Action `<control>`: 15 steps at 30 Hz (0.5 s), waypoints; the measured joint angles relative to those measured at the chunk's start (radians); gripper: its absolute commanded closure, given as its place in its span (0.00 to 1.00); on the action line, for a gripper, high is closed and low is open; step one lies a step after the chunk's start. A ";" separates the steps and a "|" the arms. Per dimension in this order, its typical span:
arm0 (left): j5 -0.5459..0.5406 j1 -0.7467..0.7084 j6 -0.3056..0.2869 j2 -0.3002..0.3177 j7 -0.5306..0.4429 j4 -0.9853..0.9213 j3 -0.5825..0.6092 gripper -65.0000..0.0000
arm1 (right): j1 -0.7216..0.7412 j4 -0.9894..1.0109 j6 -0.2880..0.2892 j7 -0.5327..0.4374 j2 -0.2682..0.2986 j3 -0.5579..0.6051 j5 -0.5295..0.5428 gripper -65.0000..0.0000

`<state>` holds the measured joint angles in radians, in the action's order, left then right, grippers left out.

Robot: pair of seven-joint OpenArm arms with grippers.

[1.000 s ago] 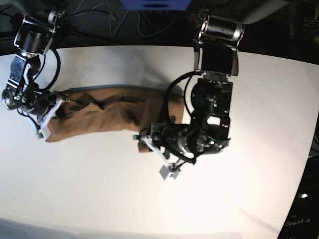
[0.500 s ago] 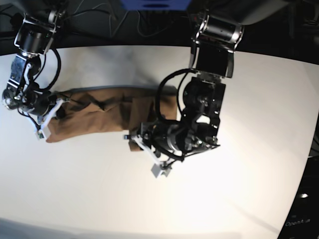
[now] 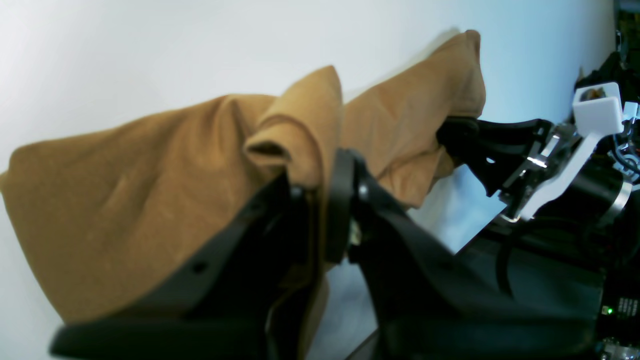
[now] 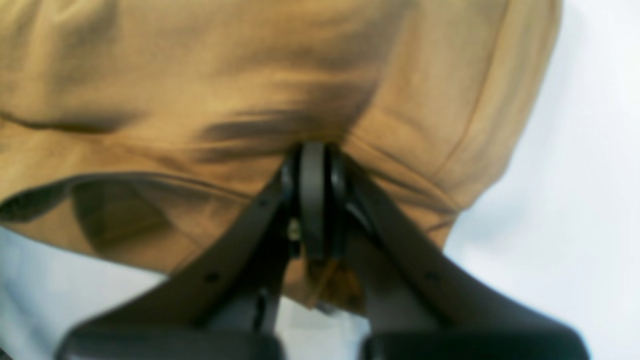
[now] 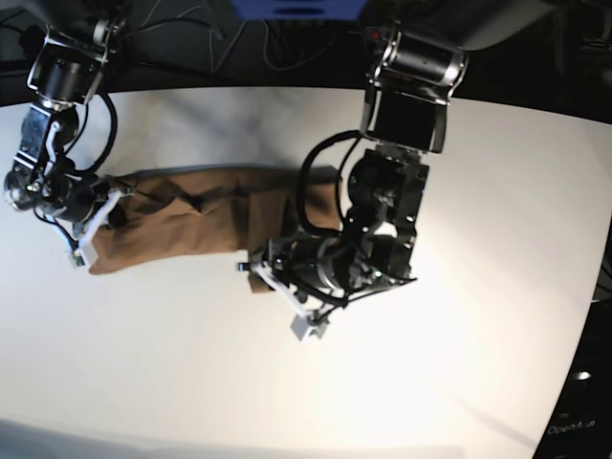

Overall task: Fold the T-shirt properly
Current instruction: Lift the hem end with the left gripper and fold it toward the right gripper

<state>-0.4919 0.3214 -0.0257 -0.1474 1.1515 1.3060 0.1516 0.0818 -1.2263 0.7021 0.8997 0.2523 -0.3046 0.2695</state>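
T-shirt: thin soft cloth, tan-brown, matt, finely napped in the left wrist view; creased and slack, darker in the folds.
Table: smooth white surface, faintly glossy, with a soft bright patch of reflected light.
Left gripper: black plastic fingers, smooth with a dull sheen; small metal-looking screw heads; pressed together on a pinch of cloth.
Right gripper: dark grey-black plastic, smooth and semi-matt, blurred; clamped on the cloth edge.
Camera mount: white plastic, smooth, slightly glossy.
Arm housings: black casing with brushed silvery metal rings; thin black rubbery cables.
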 measured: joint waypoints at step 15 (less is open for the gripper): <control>-0.150 -0.002 -0.003 0.003 0.003 0.082 0.118 0.07 | 0.000 0.000 0.000 0.000 0.000 0.000 0.002 0.99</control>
<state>-0.6415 0.3195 -0.0288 -0.1440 1.1545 1.3876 0.2695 0.0818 -1.2263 0.7021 0.8997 0.2527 -0.3046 0.2714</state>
